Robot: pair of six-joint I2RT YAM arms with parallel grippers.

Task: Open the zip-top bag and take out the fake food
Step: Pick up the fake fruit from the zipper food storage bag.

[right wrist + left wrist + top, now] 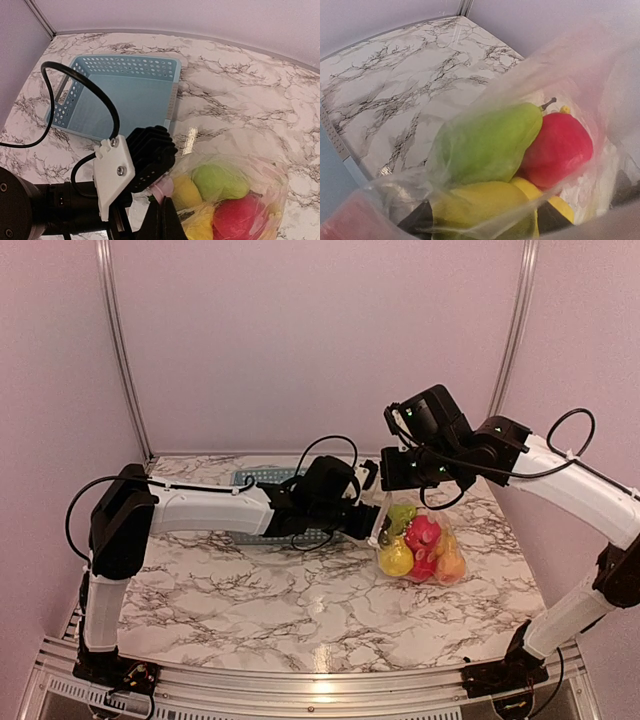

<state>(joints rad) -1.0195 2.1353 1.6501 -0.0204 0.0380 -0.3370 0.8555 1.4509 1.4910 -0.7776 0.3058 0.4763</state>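
1. Reading the top view, you are in the opening step. The zip-top bag [440,525] stands on the marble table [250,610], right of centre. Both arms meet at its upper edge, and no fruit is out yet.
2. Your right gripper [162,222] has its jaws drawn together, and it appears to be pinching the rim of the zip-top bag from above.
3. Your left gripper [368,523] is pressed against the left side of the mouth. In its wrist view its fingers [417,224] stand apart, with film draped across them, and no firm pinch shows.
4. The fake food [490,145] is all inside the zip-top bag: a green pear, a red piece and yellow ones.
5. I cannot tell whether the zipper is fully parted.
6. Next, I judge you need a sure hold on the opposite lip, then a gentle sideways pull. Pull too hard and the thin film could slip free or tip the load.
7. The blue basket [125,95] sits behind the left arm, apart from the bag.
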